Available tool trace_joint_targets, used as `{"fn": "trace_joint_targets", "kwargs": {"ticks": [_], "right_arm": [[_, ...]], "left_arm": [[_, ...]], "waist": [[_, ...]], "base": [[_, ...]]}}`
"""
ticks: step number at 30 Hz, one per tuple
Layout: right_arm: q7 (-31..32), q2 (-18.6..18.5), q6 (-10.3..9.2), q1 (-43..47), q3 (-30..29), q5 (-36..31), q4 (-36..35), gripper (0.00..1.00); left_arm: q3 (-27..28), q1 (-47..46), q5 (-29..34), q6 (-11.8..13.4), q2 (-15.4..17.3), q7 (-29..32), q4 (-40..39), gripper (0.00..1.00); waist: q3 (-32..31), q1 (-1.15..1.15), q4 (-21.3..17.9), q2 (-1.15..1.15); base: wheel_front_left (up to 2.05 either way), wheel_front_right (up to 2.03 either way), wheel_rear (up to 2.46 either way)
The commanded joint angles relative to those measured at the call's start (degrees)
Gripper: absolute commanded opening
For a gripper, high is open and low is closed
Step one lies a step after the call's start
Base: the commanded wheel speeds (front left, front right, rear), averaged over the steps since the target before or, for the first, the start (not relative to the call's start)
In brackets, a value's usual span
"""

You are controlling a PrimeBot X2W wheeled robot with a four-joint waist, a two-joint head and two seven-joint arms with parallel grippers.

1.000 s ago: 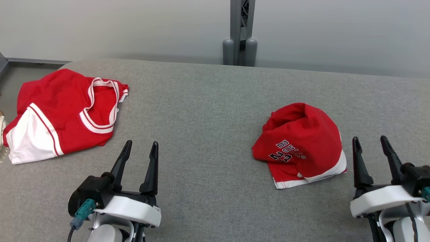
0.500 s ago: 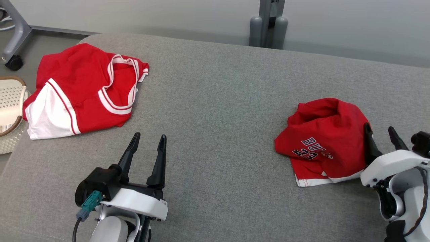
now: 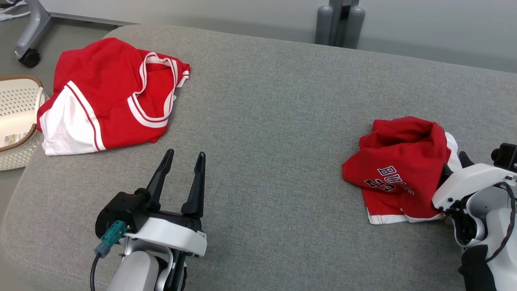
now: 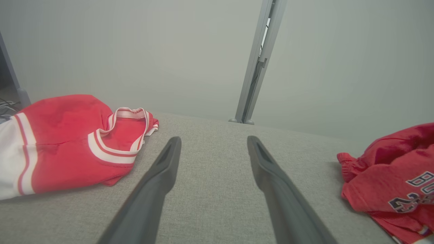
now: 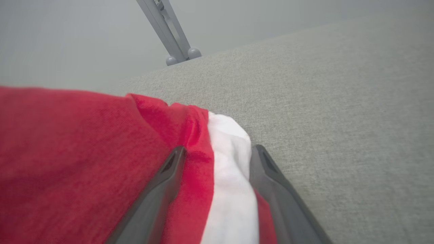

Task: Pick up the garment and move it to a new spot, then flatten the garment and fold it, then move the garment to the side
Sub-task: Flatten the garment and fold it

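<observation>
Grey woven fabric is covering the wide padded table (image 3: 266,121), which is running back to a pale wall, with a grey post (image 3: 341,20) standing behind its far edge. The garment (image 3: 398,161), a crumpled red piece with a white hem and dark "BULLS 23" lettering, is lying bunched on the right side of the table, towards the front. The right gripper (image 5: 217,150) is reaching into its right-hand edge. Its two dark fingers are standing wide apart, one on each side of a raised fold of red and white cloth, and they are not pinching it. Whether the cloth is actually touching their inner faces I cannot tell. The left gripper (image 3: 185,153) is sitting low over bare table at the front left, fingers spread wide and holding nothing, well apart from the garment. A red jersey (image 3: 109,101) with white trim is lying folded at the far left corner. Just beyond that edge, a pale woven basket (image 3: 16,155) is sitting lower down.
</observation>
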Motion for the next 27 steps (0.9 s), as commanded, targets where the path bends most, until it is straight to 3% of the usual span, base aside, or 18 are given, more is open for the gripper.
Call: {"fn": "trace_joint_targets", "kwargs": {"ticks": [1,2,15,27], "right_arm": [[0.5,-0.3,-0.02,-0.7,0.3,0.8,0.4,0.83],[0.3,-0.3,-0.02,-0.8,0.6,0.9,0.3,0.0],[-5.7,-1.1,-0.02,0.7,7.0,2.8,-6.7,0.0],[-4.8,-4.9,-0.02,-2.1,4.9,-1.4,-21.9,0.0]], "left_arm": [[0.1,-0.8,-0.3,0.3,0.2,-0.3,0.1,1.0],[0.2,-0.8,-0.3,0.3,0.2,-0.3,0.1,1.0],[0.1,0.5,-1.1,0.8,0.2,-0.3,0.8,1.0],[0.2,2.5,-2.1,1.6,0.2,-0.3,0.8,1.0]], "waist": [[0.0,0.0,0.1,0.0],[0.0,0.0,0.1,0.0],[-3.9,0.0,-1.0,0.0],[-8.5,0.0,-1.4,0.0]], "base": [[0.0,0.0,0.0],[0.0,0.0,0.0],[0.0,0.0,0.0],[0.0,0.0,0.0]]}}
